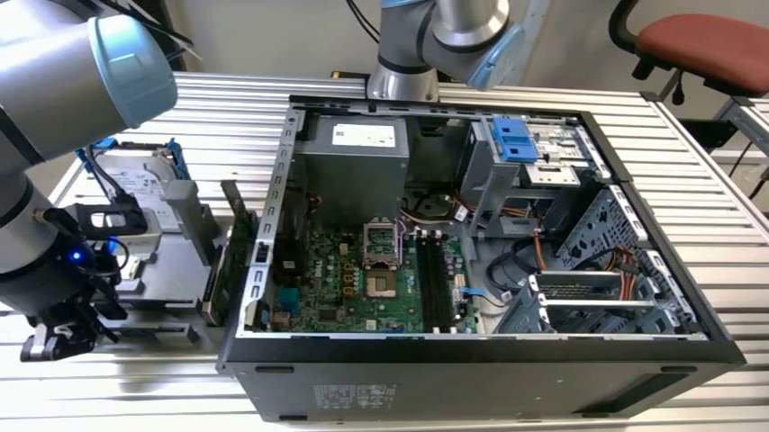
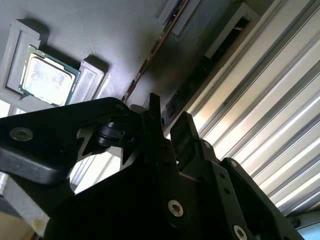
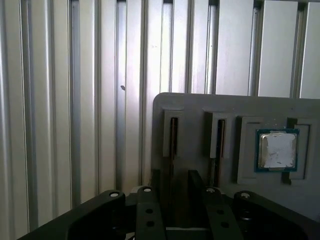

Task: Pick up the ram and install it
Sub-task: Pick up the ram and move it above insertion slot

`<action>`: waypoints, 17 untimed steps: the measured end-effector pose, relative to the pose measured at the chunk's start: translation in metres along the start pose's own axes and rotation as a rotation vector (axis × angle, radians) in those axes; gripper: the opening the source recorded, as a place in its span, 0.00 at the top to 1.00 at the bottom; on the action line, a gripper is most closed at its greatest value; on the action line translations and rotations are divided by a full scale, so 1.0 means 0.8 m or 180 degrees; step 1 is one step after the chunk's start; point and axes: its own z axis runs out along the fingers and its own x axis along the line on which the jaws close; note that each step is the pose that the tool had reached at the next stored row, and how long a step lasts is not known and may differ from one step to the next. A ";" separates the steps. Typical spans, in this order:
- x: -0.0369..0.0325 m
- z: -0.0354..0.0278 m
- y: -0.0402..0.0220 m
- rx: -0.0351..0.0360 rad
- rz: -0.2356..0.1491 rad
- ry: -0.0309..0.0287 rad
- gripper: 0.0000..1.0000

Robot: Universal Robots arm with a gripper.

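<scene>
Gripper [image 3: 175, 176] is held empty, fingers [image 3: 195, 182] apart, at the exterior view's lower left. Ram [image 3: 173, 135] is seen edge-on in the grey tray [image 3: 200, 105] in the first wrist view, in line with the gap. Risk: with slight misalignment, the board edge gets struck or tilted in its slot.

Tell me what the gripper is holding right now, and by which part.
Nothing is held. The gripper is open over the grey tray, its fingers apart in line with the ram stick standing on edge in a slot.
</scene>
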 end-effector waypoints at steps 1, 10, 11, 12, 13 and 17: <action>0.0000 0.0000 0.0000 0.0000 0.0000 0.0000 1.00; 0.0000 0.0000 0.0000 0.0000 -0.0003 0.0000 1.00; 0.0000 0.0000 0.0000 0.0000 -0.0003 0.0000 1.00; 0.0000 0.0000 0.0000 0.0000 -0.0003 0.0000 1.00; -0.0001 0.0000 0.0000 0.0000 -0.0004 0.0000 1.00; 0.0000 0.0000 0.0000 0.0000 -0.0005 0.0000 1.00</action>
